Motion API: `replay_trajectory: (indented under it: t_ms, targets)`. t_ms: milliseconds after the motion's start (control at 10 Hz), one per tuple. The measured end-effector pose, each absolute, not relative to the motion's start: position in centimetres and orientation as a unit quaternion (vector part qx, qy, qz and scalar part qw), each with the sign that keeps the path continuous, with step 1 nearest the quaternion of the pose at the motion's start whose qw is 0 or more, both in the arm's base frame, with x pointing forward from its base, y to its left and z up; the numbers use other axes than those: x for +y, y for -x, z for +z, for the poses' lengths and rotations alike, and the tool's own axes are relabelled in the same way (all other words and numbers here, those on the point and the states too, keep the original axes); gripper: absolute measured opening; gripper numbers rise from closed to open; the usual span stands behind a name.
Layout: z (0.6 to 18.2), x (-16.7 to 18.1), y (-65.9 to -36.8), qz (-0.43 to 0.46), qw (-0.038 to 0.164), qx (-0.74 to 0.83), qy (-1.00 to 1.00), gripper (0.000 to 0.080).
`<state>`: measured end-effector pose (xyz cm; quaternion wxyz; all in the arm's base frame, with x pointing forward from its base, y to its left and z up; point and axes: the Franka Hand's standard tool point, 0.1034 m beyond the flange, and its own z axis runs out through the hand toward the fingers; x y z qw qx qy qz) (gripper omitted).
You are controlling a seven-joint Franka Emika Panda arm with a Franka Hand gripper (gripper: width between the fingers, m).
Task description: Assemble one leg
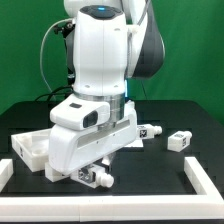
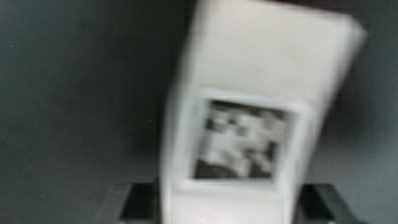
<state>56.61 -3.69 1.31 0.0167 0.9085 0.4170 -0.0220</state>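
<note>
Leg (image 2: 240, 110): big and white, right up close, tipped a bit, with a black-and-white sticker on it.
Gripper (image 2: 231, 203): squeezed tight on the leg, with a dark finger (image 2: 139, 205) touching each side.
Arm (image 1: 100, 70): big and white, bent down over the black table (image 1: 195, 120).
Gripper and leg (image 1: 96, 177): low down near the table, the leg held in the gripper.
Other legs (image 1: 180, 140): two on the table, well apart from the gripper, on the exterior view's right.
White panel (image 1: 28, 150): near the gripper, on the exterior view's left.
</note>
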Motion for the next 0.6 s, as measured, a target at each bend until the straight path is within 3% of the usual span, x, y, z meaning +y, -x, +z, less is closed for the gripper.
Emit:
replay_trajectory:
  t_ms: [200,300,600]
  targets:
    - [1.4,-3.5,-56.6,-0.021,0.017,0.417,-0.908,0.0284]
    - [2.4,-2.8,-56.7,-0.019,0.018,0.421,-0.907,0.0284]
    - [7.3,-0.1,-54.1,-0.029,0.021,0.404,-0.914,0.0284]
